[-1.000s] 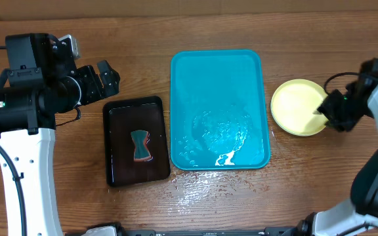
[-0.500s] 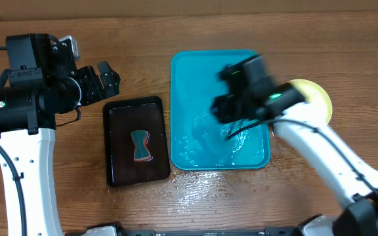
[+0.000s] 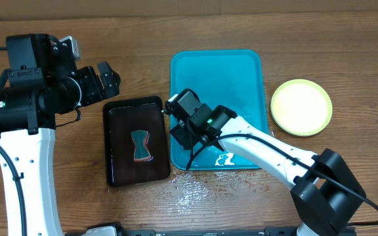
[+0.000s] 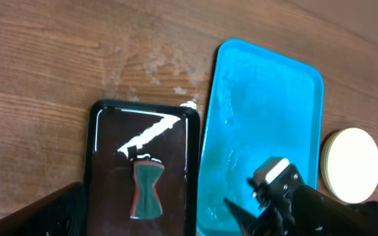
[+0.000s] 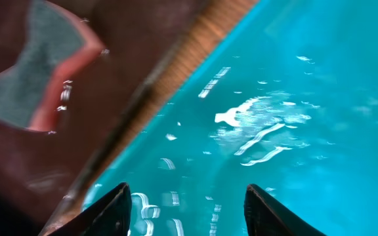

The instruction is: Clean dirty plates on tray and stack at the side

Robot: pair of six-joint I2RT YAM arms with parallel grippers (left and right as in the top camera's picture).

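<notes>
The turquoise tray (image 3: 241,65) lies mid-table with a wet, bare surface; it also shows in the left wrist view (image 4: 287,92) and fills the right wrist view (image 5: 294,78). A stack of plates (image 3: 300,107) with a pale yellow-green one on top sits on the table right of the tray, also in the left wrist view (image 4: 350,164). My right gripper (image 3: 178,136) is open and empty, low over the tray's near-left part (image 5: 189,210), next to the rim. My left gripper (image 3: 104,78) is open and empty, off to the left above the black tray.
A black tray (image 3: 120,167) with a teal and red sponge (image 3: 141,145) lies just left of the turquoise tray; both show in the right wrist view's upper left (image 5: 38,85). Water spots the wood (image 3: 195,187) in front of the turquoise tray.
My right arm has swung from the plate stack on the right across the turquoise tray to its near-left edge. The left arm has not moved.
</notes>
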